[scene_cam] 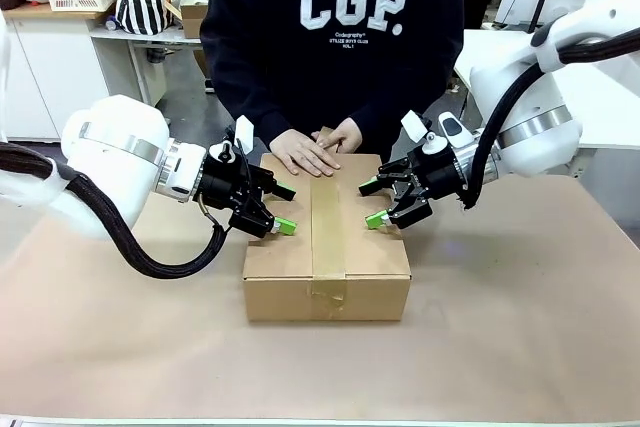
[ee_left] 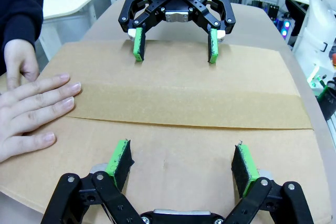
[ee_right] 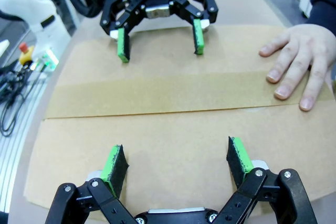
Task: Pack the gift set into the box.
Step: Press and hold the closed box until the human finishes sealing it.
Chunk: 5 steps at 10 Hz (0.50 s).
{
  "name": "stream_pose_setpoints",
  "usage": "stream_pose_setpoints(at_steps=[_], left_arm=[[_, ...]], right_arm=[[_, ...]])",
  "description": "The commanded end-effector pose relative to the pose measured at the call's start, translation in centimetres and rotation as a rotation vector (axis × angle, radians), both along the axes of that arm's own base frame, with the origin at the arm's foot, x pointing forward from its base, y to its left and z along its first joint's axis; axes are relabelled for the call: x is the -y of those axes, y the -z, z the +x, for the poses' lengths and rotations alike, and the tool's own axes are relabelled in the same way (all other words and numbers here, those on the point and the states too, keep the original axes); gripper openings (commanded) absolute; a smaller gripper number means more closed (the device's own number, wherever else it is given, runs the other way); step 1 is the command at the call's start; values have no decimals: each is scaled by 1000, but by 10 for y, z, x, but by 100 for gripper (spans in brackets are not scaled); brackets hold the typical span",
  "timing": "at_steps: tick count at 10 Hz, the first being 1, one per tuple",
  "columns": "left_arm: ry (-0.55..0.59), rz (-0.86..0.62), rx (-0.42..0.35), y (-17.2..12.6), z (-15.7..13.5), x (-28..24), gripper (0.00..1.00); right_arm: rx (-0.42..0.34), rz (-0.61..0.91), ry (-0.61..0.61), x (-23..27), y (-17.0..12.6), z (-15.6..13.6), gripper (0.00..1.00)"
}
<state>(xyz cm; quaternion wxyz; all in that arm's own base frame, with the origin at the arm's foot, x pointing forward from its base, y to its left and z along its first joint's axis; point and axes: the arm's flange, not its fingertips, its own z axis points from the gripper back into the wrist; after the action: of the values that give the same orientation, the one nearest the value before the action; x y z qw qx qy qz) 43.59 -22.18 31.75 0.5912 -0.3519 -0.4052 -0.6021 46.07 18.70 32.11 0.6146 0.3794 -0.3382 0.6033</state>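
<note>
Two open hands flank taped box [scene_cam: 326, 247], person's palm [scene_cam: 305, 154] atop.

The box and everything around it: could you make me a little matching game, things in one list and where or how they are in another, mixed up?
Things:
1. box
2. tape strip
3. person's hand
4. left gripper

States or places:
A. flat on the far end of the lid
B. shut, flaps down, on the table
C. open, at the carton's left side, holding nothing
D. running down the middle seam

Pairs: 1-B, 2-D, 3-A, 4-C
</note>
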Motion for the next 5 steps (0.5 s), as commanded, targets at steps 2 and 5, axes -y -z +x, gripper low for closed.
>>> stream_pose_setpoints(at_steps=[2,5], left_arm=[[6,-3,3,3,-2,-1,100],[6,-3,3,3,-2,-1,100]], right_arm=[[-2,-4,0,-2,2,0,100],[-2,-4,0,-2,2,0,100]])
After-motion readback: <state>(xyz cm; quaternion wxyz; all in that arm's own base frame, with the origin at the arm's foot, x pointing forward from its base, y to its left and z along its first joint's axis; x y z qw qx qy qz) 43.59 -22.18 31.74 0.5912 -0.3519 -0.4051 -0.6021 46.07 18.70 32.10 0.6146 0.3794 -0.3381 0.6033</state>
